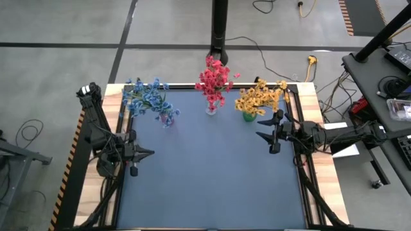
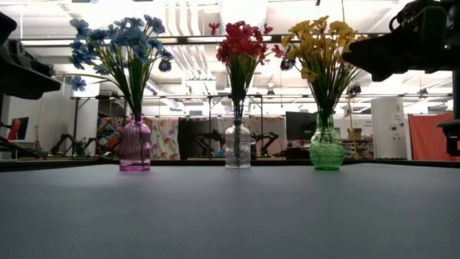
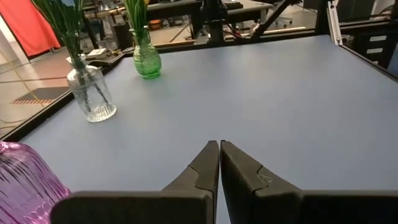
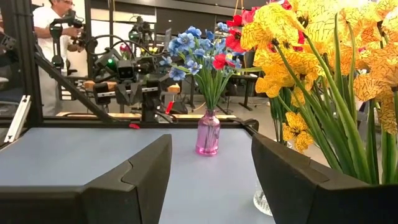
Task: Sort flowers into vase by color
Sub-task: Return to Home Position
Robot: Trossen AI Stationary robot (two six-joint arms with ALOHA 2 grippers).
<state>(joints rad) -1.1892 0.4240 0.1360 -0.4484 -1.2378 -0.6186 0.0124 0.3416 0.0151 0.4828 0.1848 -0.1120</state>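
Observation:
Three vases stand in a row along the table's far edge. Blue flowers [image 2: 118, 47] stick by their stems into a purple vase [image 2: 135, 145], red flowers [image 2: 242, 43] into a clear vase [image 2: 238, 147], yellow flowers [image 2: 321, 43] into a green vase [image 2: 327, 150]. My left gripper [image 1: 149, 153] hovers at the table's left side, shut and empty, its fingertips [image 3: 219, 149] together. My right gripper [image 1: 262, 128] hovers at the right side, just near of the yellow flowers, open with nothing between its fingers [image 4: 146, 171].
The blue mat [image 1: 212, 173] lies bare in front of the vases. Black frame rails run along the table's sides [image 1: 302, 186]. A dark post [image 1: 219, 32] stands behind the far edge. A person [image 4: 53, 25] and other robot arms show in the room beyond the table.

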